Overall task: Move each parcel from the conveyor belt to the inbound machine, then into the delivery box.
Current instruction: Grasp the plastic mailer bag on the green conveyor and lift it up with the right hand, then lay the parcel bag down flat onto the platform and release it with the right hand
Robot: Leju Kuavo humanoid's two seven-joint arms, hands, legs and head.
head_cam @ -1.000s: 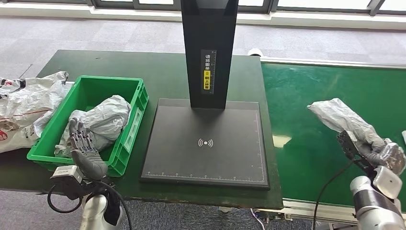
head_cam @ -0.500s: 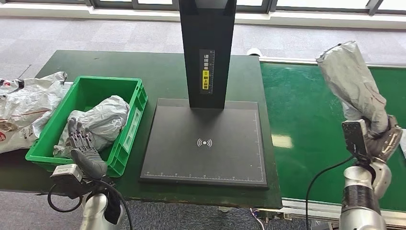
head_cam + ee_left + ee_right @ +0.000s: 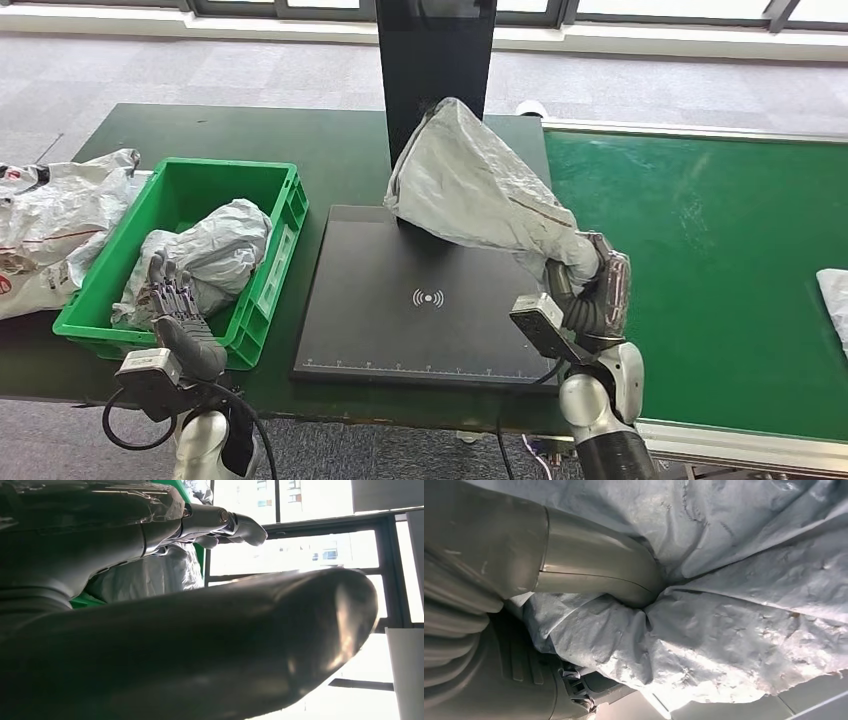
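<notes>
My right hand (image 3: 596, 290) grips a crumpled grey parcel (image 3: 478, 190) by one end and holds it tilted above the black inbound machine's plate (image 3: 400, 320), in front of its black post (image 3: 436, 50). Up close, the thumb (image 3: 594, 570) presses into the grey parcel (image 3: 734, 605). My left hand (image 3: 180, 320) hovers open at the near edge of the green delivery box (image 3: 270, 290), which holds another grey parcel (image 3: 215, 245). Its fingers (image 3: 220, 522) are stretched out beside that parcel (image 3: 150, 575). A white parcel's corner (image 3: 835, 300) lies on the green conveyor belt (image 3: 720, 230) at the far right.
Several loose grey and white bags (image 3: 50, 220) are piled on the dark green table (image 3: 200, 130) left of the box. A white roller end (image 3: 530, 108) sits at the belt's far corner. Grey carpet lies beyond the table.
My right hand has carried the grey parcel left from over the conveyor belt to above the inbound machine's plate. The left hand has barely moved.
</notes>
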